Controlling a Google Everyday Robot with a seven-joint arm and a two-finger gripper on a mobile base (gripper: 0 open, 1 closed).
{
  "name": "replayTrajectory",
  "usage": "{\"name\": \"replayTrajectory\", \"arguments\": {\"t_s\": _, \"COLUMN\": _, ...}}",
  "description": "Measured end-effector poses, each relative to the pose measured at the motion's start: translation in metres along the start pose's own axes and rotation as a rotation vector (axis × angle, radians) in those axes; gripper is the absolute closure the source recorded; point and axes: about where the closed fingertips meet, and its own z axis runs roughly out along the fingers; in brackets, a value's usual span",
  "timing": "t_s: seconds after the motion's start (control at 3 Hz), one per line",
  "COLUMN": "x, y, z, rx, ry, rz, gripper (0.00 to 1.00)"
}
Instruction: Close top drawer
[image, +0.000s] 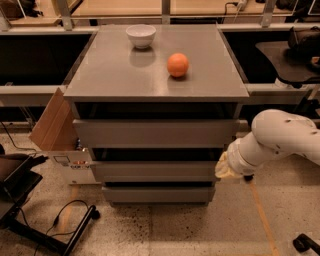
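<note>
The top drawer is poking out under the desk top, and the hand sits low off its right end, beside the middle drawer (can't tell if it's clenched or loose). I'd lift it onto the flat front, nearer the middle than the corner, and push straight in so it doesn't rack.

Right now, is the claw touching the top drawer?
No. The camera view puts the claw just below the top drawer's right front corner; they are not in contact.
</note>
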Motion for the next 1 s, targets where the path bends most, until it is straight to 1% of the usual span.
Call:
{"name": "replayTrajectory", "arguments": {"t_s": 0.33, "x": 0.033, "y": 0.021, "z": -0.063, "rx": 0.034, "ry": 0.208, "rz": 0.034, "gripper": 1.00}}
{"name": "replayTrajectory", "arguments": {"t_s": 0.67, "x": 0.077, "y": 0.007, "z": -0.120, "rx": 0.149, "ry": 0.362, "rz": 0.122, "gripper": 1.00}}
{"name": "replayTrajectory", "arguments": {"t_s": 1.0, "x": 0.102, "y": -0.022, "z": -0.155, "rx": 0.299, "ry": 0.417, "rz": 0.236, "gripper": 0.82}}
